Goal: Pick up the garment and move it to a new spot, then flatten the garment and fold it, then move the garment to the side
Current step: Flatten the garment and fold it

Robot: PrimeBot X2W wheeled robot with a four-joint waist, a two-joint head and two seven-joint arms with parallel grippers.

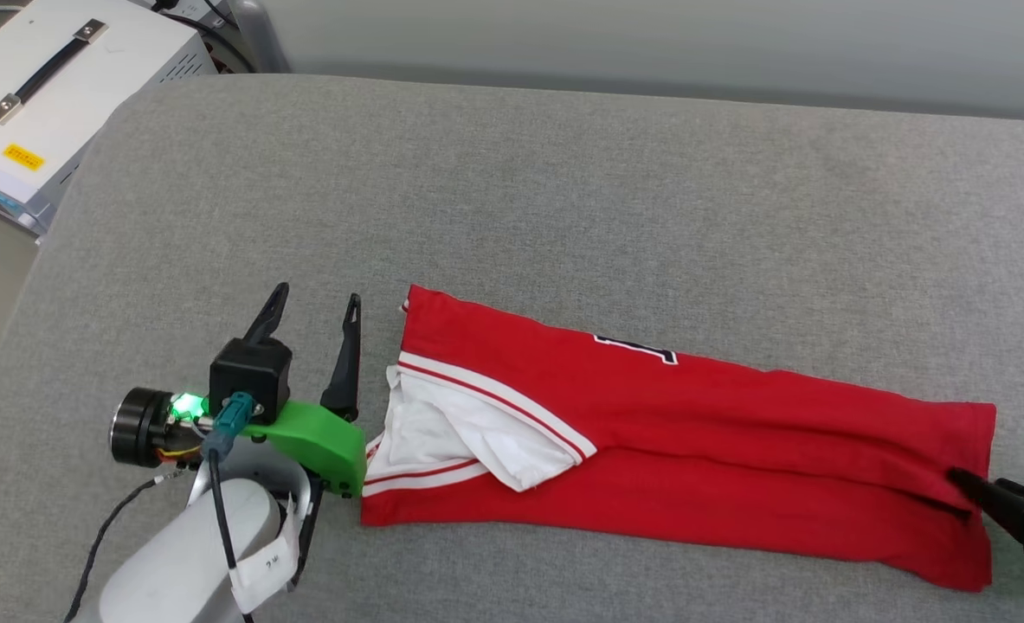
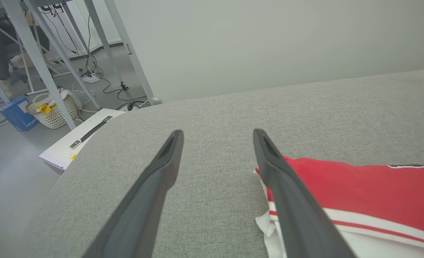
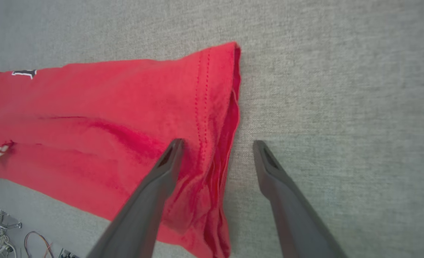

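Left jaws apart beside garment (image 1: 737,433); lettering (image 1: 637,349) half-hidden by fold.

The head camera looked down from high on the grey padded top (image 1: 563,173). The left wrist camera sat low beside the garment's (image 2: 369,190) collar end, facing the top's far left corner. The right wrist camera hung close over the hem, looking steeply down. All three shared the garment.

You have the jersey (image 1: 693,433) lying lengthwise across the near part of the table (image 1: 563,190), collar end left. Your left gripper (image 1: 318,292) sits just beside that end; your right gripper (image 3: 218,142) straddles the right hem. A handled case (image 1: 44,95) stands beyond the table's far-left corner.
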